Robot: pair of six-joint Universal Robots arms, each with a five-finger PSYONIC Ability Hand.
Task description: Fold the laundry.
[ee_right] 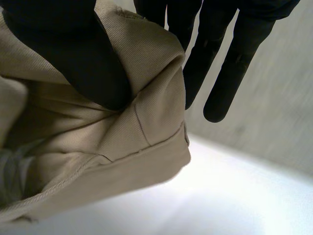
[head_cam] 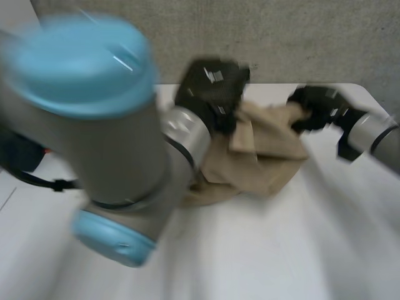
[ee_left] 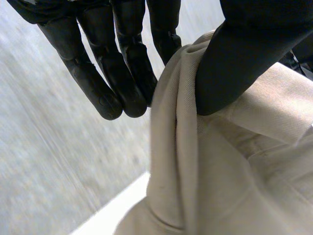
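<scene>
The tan garment (head_cam: 269,156) hangs in the air above the far middle of the white table (head_cam: 281,250), its upper edge lifted between both hands. The left hand (head_cam: 209,87) pinches a fold of that edge, thumb (ee_left: 234,63) pressed on the cloth against straight fingers (ee_left: 112,73) behind. The right hand (head_cam: 312,106) grips the opposite end the same way, thumb (ee_right: 83,54) on top. The left arm (head_cam: 94,125) blocks the garment's near-left part in the head view. A grey wall (head_cam: 281,37) stands behind the table.
</scene>
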